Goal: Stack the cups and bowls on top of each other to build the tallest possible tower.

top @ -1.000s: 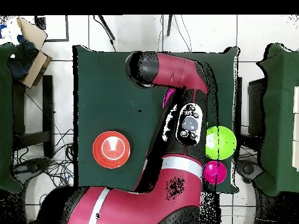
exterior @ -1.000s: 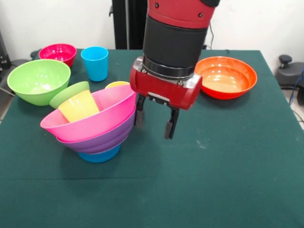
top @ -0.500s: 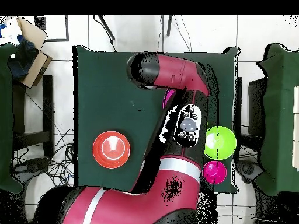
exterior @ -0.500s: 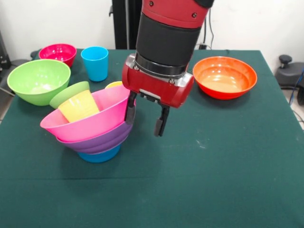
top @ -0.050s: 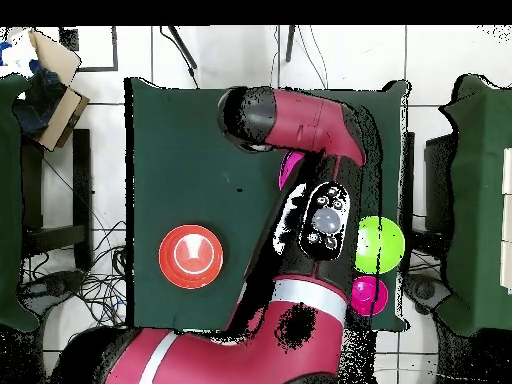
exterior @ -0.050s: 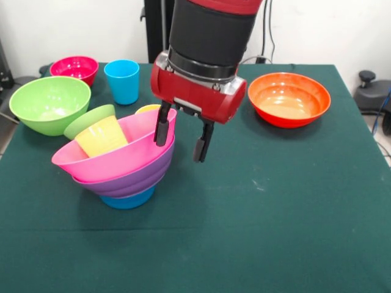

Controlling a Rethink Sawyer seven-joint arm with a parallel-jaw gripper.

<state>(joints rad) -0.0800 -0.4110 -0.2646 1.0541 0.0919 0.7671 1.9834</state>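
Tower [exterior @ -0.050s: 119, 162] part built, left on bench [exterior @ -0.050s: 275, 201]: pink over purple over blue bowl, yellow cup inside. Pincer [exterior @ -0.050s: 181, 137] wide, empty, at pink rim. Orange bowl [exterior @ -0.050s: 289, 99], lime bowl [exterior @ -0.050s: 49, 104], red bowl [exterior @ -0.050s: 74, 68], blue cup [exterior @ -0.050s: 122, 81] unstacked.

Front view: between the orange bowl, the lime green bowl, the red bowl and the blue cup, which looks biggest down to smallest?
1. Orange bowl and lime green bowl: they look about alike, so no ranking between them.
2. Red bowl, though it sits farther back.
3. Blue cup, the narrowest.
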